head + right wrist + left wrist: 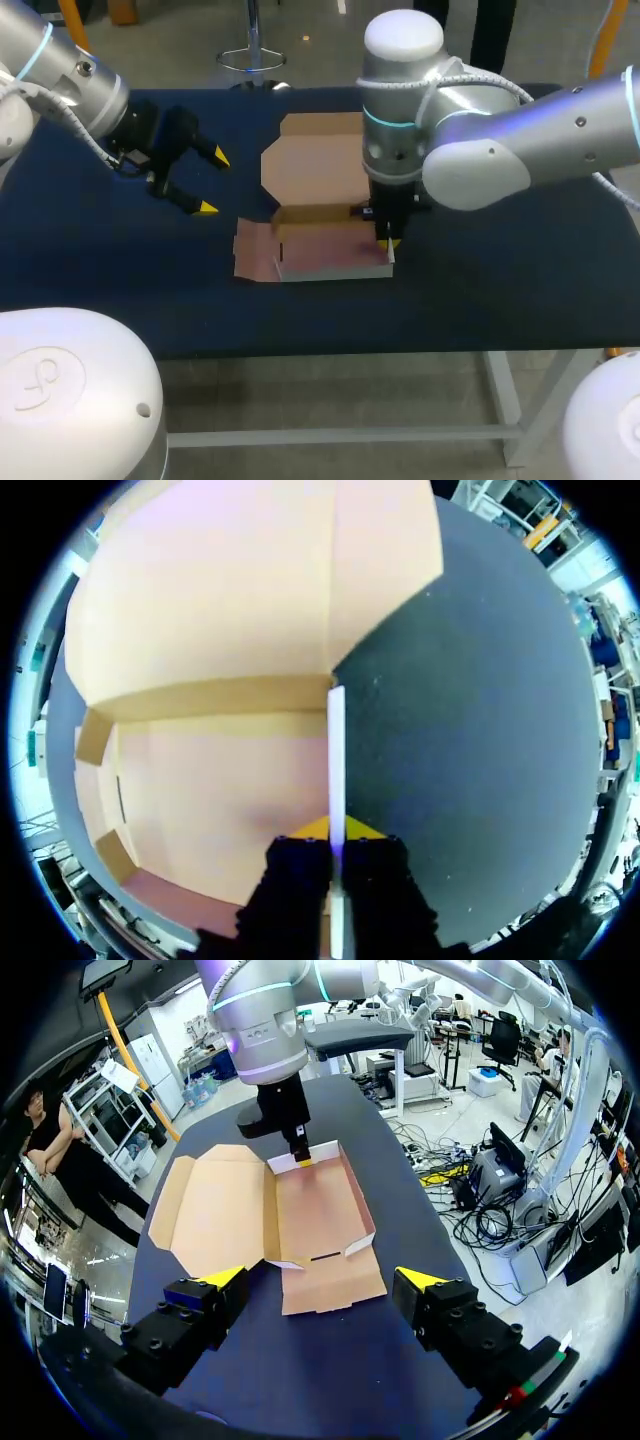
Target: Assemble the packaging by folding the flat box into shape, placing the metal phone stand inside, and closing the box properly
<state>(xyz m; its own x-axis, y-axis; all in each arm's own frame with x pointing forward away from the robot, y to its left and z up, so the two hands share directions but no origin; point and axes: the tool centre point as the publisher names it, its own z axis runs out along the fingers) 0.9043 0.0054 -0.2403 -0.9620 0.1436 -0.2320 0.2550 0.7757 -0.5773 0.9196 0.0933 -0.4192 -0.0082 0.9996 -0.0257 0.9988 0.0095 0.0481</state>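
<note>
Brown cardboard box [325,225] is seen partly folded near the middle of the bench [520,270], which is covered in dark blue. Its lid [312,165] is laid flat on the cloth on the far side and joined to the tray along a raised back wall [310,213]. The tray floor is pinkish-brown and faces up. The side wall [336,760] on the right is stood upright, its thin pale edge seen end-on in the right wrist view. A flap [335,1285] is left lying flat on the bench at the tray's left end, on the side towards the left claw [213,183]. Small tabs [352,1250] are seen bent inward at that same end.

Right claw [388,243] is pointed straight down onto the box's right edge. Its fingers are nearly closed, one inside the tray and one outside, and the upright side wall is pinched between the yellow tips. The right arm is brought in from the right and reaches to the middle.

Left claw is held above bare cloth, left of the box and apart from it. Its fingers are spread wide and nothing is gripped between them. In the left wrist view the box is seen ahead of this claw, with the flat flap nearest and the right claw at the tray's far end.
</note>
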